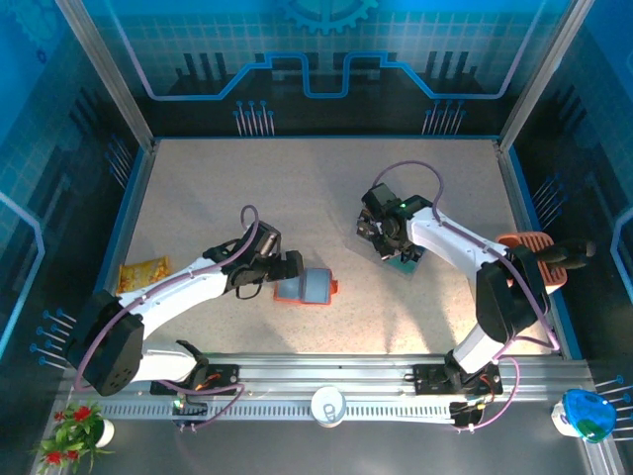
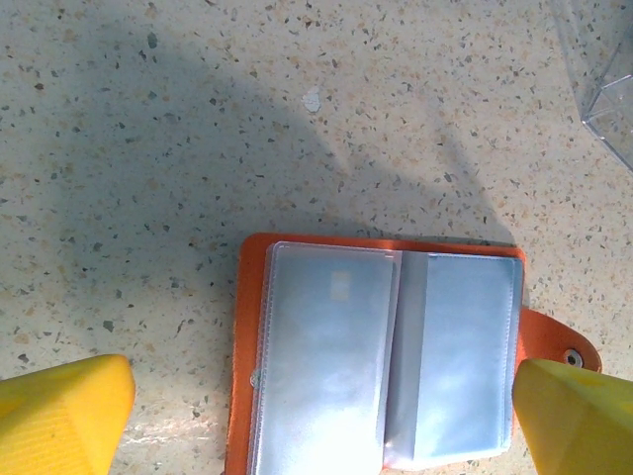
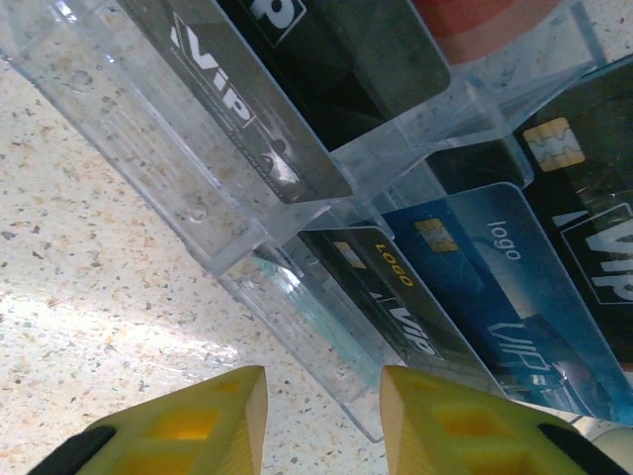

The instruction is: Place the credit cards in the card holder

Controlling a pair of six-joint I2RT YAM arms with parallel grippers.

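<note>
Your left gripper (image 2: 321, 384) is spread wide with nothing in it. It hangs low over the wallet (image 2: 326, 356), one yellow finger (image 2: 59, 416) off the wallet's left edge and the other over the snap tab (image 2: 569, 351) side. The wallet lies open and flat on the table (image 1: 297, 188), orange cover down and clear-grey pockets up. From the top camera the wallet (image 1: 309, 287) sits near the front middle, just beside your left gripper (image 1: 285, 269).

Your right gripper (image 3: 321, 388) is narrowed to a small gap. Speckled table and a corner of the clear stand (image 3: 198, 198) show in that gap, and no card is pinched. The cards are all in the stand, leaning in its slots:
- a grey VIP card (image 3: 247, 109)
- a black card (image 3: 346, 49)
- a red card (image 3: 485, 20), mostly cut off
- a dark card with gold "logo" text (image 3: 396, 297)
- a blue card (image 3: 504, 287)
- a black VIP card (image 3: 584, 198)

From the top camera the stand (image 1: 406, 260) is right of centre, under your right gripper (image 1: 388, 242) and well apart from the wallet. A terracotta bin (image 1: 524, 242) sits at the right edge and a snack bag (image 1: 143, 272) at the left edge.
</note>
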